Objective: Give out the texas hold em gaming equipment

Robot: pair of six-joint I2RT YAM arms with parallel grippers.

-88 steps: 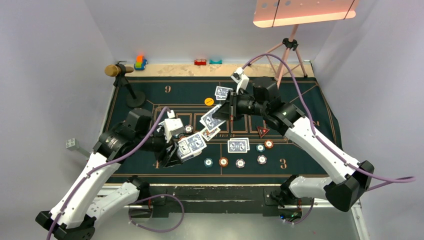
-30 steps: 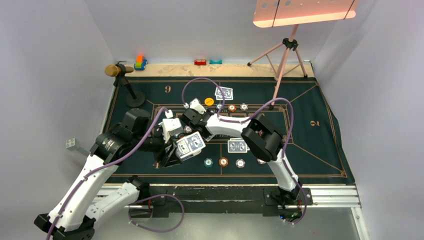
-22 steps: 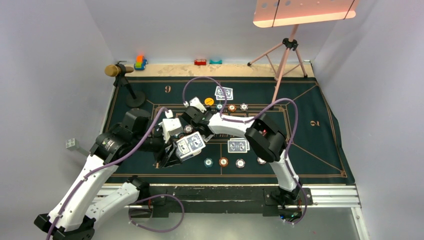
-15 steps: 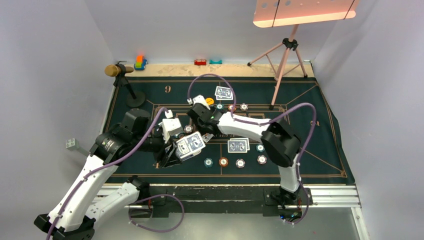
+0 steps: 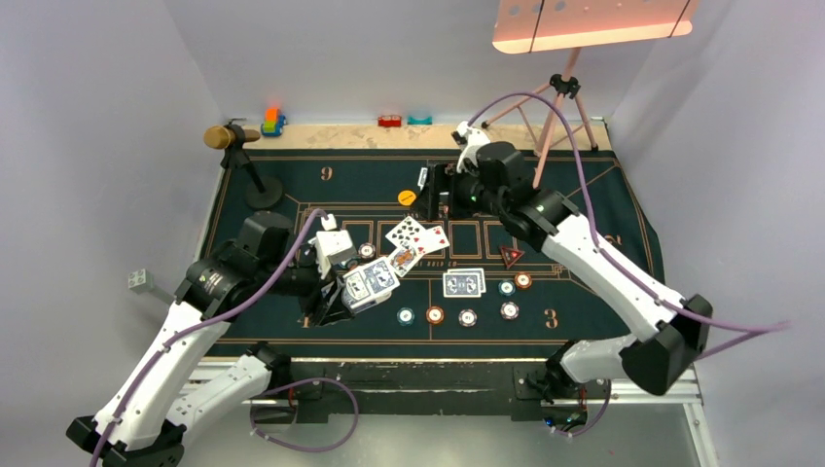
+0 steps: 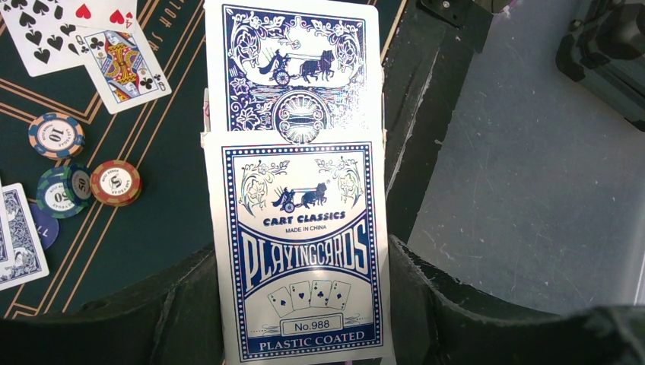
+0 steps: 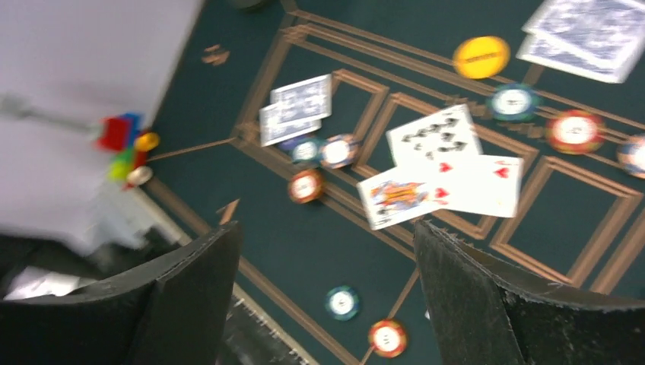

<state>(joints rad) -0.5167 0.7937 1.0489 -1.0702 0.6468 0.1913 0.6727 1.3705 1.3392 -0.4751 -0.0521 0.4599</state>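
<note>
My left fingers [image 5: 338,295] are clamped on a pack of cards [image 6: 303,258], one finger on each long side. I hold it above the near half of the mat [image 5: 292,175], left of its middle. A blue-backed card [image 6: 293,68] sticks out past the pack's far end.

My right fingers [image 5: 440,193] are spread wide with nothing between them. They hang above the mat's far edge, about midway along it.

Three face-up cards [image 5: 415,238] lie fanned and overlapping at the middle of the mat: a spade card, a heart card and a queen of clubs. A face-down pair [image 5: 464,282] lies nearer the near edge, just right of the middle. A second face-down pair [image 7: 586,34] lies by the far edge, partly hidden under my right fingers in the top view. A third face-down pair [image 7: 297,106] lies left of the middle, below my left wrist, with three chips [image 6: 115,182] just beside it and a navy disc [image 6: 43,226] at its edge.

A teal chip [image 5: 406,315], an orange-brown chip [image 5: 435,314] and a white-grey chip [image 5: 468,317] sit in a row along the near edge, apart from one another. Three more chips stand to their right. The red triangle [image 5: 510,255] lies right of the middle. The yellow disc [image 5: 407,197] sits near the far edge, just left of my right fingers.

Small toys [image 5: 273,122] stand along the far edge of the worktop, beyond the mat.
</note>
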